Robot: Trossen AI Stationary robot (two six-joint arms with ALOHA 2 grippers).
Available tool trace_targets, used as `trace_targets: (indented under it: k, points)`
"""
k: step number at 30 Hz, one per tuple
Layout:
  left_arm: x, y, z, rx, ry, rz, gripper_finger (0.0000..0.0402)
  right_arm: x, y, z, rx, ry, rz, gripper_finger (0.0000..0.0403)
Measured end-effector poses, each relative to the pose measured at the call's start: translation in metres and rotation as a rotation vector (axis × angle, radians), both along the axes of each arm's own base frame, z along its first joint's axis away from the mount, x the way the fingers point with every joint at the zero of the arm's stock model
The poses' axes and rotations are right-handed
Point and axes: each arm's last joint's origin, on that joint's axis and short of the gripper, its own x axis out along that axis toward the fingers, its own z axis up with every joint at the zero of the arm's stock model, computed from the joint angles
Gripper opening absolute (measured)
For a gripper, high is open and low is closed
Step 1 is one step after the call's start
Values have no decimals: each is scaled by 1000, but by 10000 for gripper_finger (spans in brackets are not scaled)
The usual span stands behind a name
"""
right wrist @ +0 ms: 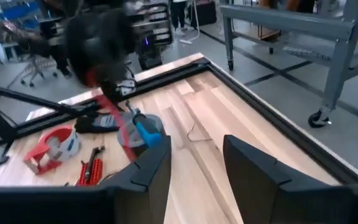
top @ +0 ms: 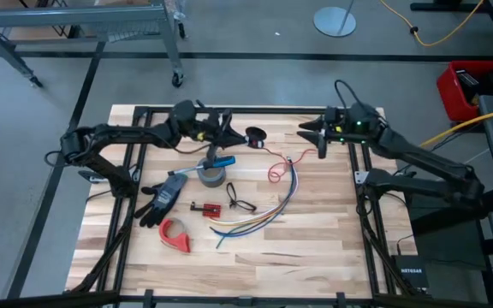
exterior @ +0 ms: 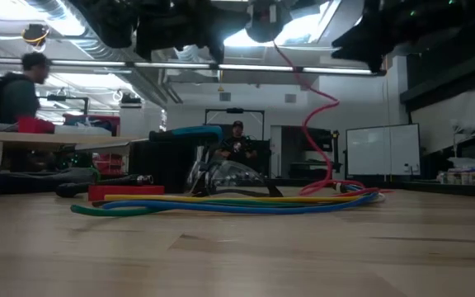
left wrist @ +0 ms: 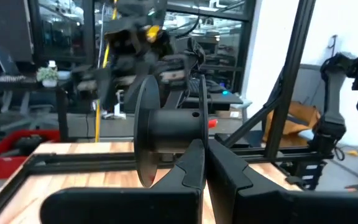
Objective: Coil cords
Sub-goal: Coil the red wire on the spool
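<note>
Left gripper (top: 229, 128): closed on black plastic spool (left wrist: 166, 127), held just beyond fingertips | Right gripper (top: 309, 131): fingers apart, empty | thin red wire (top: 278, 167): hangs between both | Risk, we judge: slack snags multicoloured wire bundle (top: 268, 210).

A grey concrete floor (top: 255, 43) fills the top of the overhead frame, with a grey metal cart (top: 84, 26) on castors at the upper left, a round white stand base (top: 335, 19) at the upper centre, a yellow cable (top: 439, 30) snaking at the upper right and a red case (top: 465, 90) at the right edge. In the level view, bright ceiling lights (exterior: 246, 37) glow at the top centre, a whiteboard (exterior: 378, 150) stands at the right, a person with a backpack (exterior: 15, 95) stands at the left edge and another person (exterior: 237, 144) sits at the centre.
</note>
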Motion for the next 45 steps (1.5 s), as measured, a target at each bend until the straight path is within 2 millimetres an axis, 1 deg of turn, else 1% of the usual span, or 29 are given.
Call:
trace_targets:
  k: [2,4,6,12,16,20,27,32,42,45]
  points:
    - [4,-9,0,28,-12,4,0,5,-3,-10,19,2,-3,150]
    - [6,-16,1,46,-19,9,0,10,-6,-14,16,-4,-3,150]
    - [9,-21,1,47,-25,29,0,14,-8,-13,-4,-33,25,150]
    - [13,-32,1,36,-29,115,0,29,-13,-4,-79,-178,187,150]
    - [15,-37,3,30,-51,120,0,34,-16,-4,-100,-206,198,150]
    - [19,-38,-1,33,-61,113,0,38,-18,-6,-104,-220,204,150]
    - [27,-36,-11,35,-90,112,0,53,-6,-10,-118,-237,307,150]
    - [29,-36,-13,34,-89,112,0,59,4,-10,-130,-244,352,150]
    - [28,-36,-11,22,-108,110,0,66,17,-9,-195,-250,331,150]
    - [28,-36,-9,25,-128,109,0,66,18,-7,-209,-267,317,150]
